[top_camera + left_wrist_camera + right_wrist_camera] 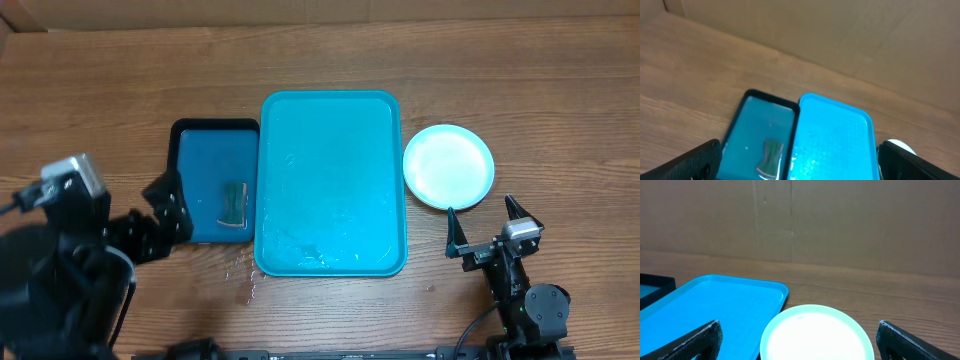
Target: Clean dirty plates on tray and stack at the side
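Wooden table (100, 80), perhaps cardboard wall (840, 220)

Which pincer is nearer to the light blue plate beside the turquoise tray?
Right. The right pincer hangs open just short of the light blue plate, not touching. The left pincer is beyond the turquoise tray, at the dark blue tray.

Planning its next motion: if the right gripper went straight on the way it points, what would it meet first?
Hard to say. The pale blue plate lies on the table ahead of the open right gripper, but the gripper's height is hard to judge, so it might meet the plate or pass over the rim.
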